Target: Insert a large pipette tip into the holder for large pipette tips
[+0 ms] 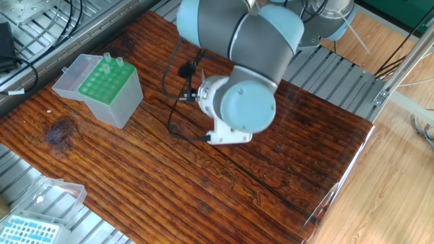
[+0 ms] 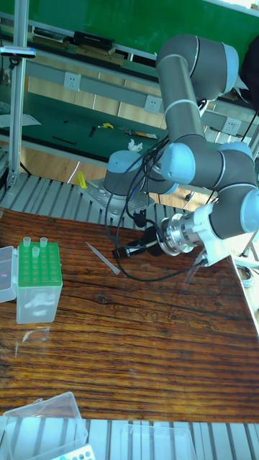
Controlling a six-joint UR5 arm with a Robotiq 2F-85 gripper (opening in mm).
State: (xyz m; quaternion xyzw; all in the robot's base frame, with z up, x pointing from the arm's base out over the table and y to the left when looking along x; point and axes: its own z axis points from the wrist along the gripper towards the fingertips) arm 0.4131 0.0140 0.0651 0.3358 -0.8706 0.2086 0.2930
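The holder for large pipette tips [image 1: 108, 89] is a clear plastic box with a green grid top at the table's left, its clear lid [image 1: 71, 76] folded open; two tips [image 1: 112, 62] stand in its back row. The holder [image 2: 37, 282] also shows in the tall fixed view. There a large pipette tip [image 2: 103, 257] is held in my gripper's fingers, above the wood. My gripper [image 2: 195, 271] hangs tilted over the table, its thin fingers blurred. In the fixed view the round wrist [image 1: 247, 108] hides the fingers.
A flatter box with a light-blue grid top [image 1: 28, 232] and a clear lid [image 1: 55, 193] sits off the wooden board at the front left. A black cable [image 1: 178, 102] loops from the wrist down to the wood. Metal rails border the board [image 1: 224, 183].
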